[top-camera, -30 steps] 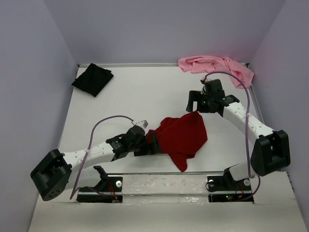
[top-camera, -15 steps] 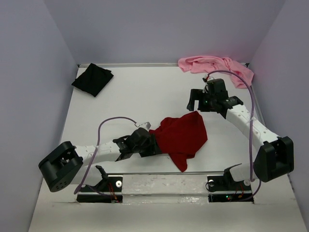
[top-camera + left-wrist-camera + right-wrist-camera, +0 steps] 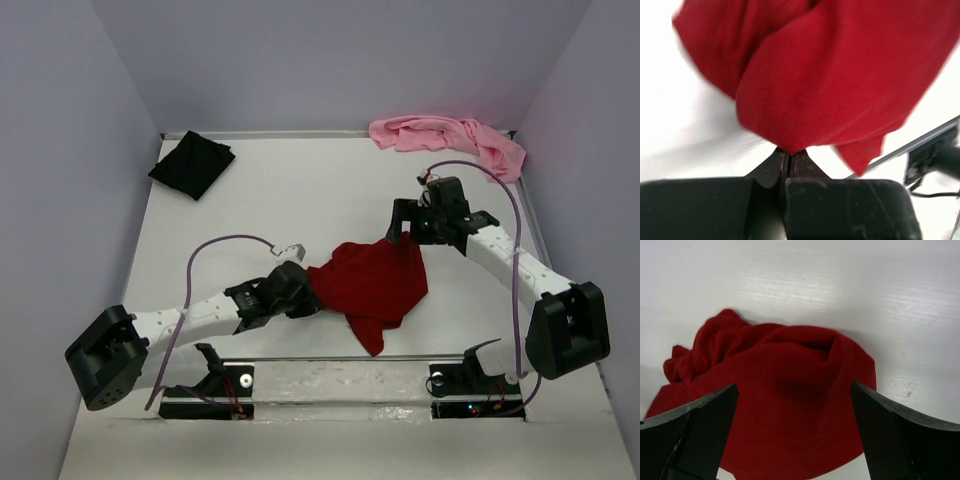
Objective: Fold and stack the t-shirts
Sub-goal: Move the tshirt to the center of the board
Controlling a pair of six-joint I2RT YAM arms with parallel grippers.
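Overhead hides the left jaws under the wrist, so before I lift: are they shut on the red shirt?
Observer: Yes. The left wrist view shows the left gripper with its jaws pressed together on a fold of the dark red t-shirt.
Operator: And the right side?
Observer: The right wrist view shows the right gripper wide open, the shirt's rounded edge lying between its jaws, nothing gripped.

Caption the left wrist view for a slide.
Left gripper shut on a fold of the dark red t-shirt.

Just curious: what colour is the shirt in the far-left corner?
Black shirt; top external view.
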